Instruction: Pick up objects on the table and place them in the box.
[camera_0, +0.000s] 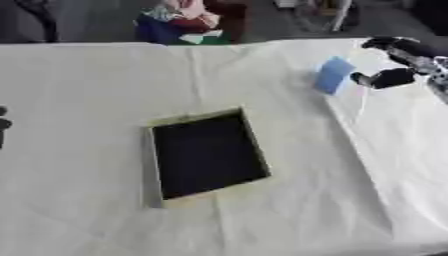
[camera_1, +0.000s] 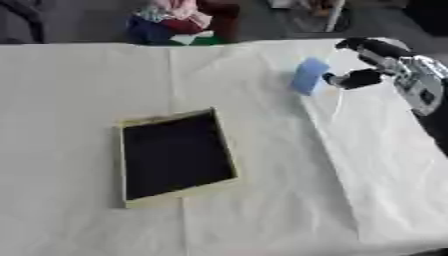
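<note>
Right hand (camera_1: 378, 62) at far right of table, fingers and thumb spread apart and only lightly curled, nothing between them; thumb tip just beside blue object (camera_1: 309, 76), contact unclear. Blue object is a chunky cube-like block, tilted up on the white cloth (camera_1: 262, 210). Box (camera_1: 125, 165), pale rim with dark inside, sits mid-table, well apart from the blue object, nothing visible in it. Left hand (camera_0: 3, 122) barely shows at left edge, fingers can't tell.

A lab-like test room: a white-sheeted table (camera_1: 262, 200), with a clutter heap (camera_0: 188, 22) on the grey floor beyond.
</note>
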